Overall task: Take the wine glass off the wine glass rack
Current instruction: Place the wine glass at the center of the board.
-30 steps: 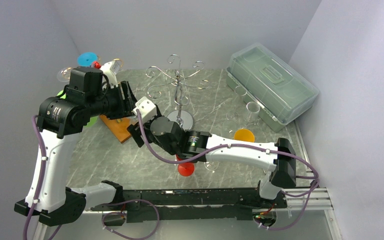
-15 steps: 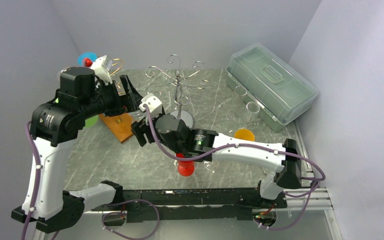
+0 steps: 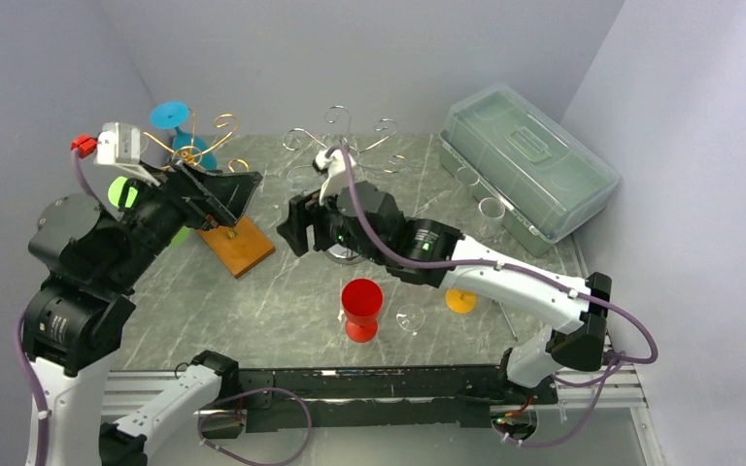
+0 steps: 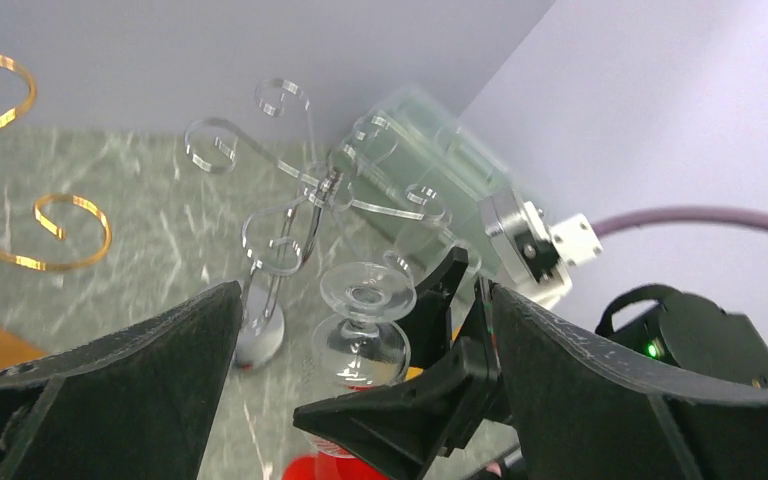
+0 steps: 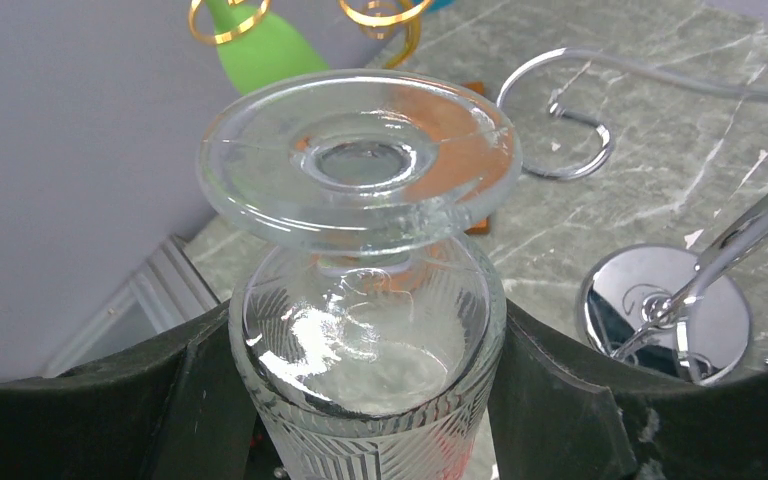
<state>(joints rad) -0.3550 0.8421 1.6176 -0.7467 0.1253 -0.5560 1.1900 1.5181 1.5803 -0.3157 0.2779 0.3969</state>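
Gripped upside down in the right gripper, black fingers pressed to either side of the bowl: a clear, ribbed wine glass, round foot uppermost. Held in the air just left of the chrome, curl-armed wine glass rack, free of its hooks, above the grey-green marbled tabletop. From the left wrist, the same glass between those fingers, in front of the rack's stem and mirror-bright round base.

Spread wide and grasping nothing, the left gripper, high over the orange wooden board at the foot of a second, gold wire rack. Hanging from that gold rack, foot up, a blue wine glass; lower down, partly hidden behind the left arm, a green one.

Standing upright near the table's front edge, a red plastic goblet, with a small clear glass just beside it and an orange cup farther right, largely hidden under the right arm. At the far right corner, a clear, green-tinted plastic storage box, lid shut, contents impossible to make out through the frosted plastic. On the table beside the box, further clear glasses.
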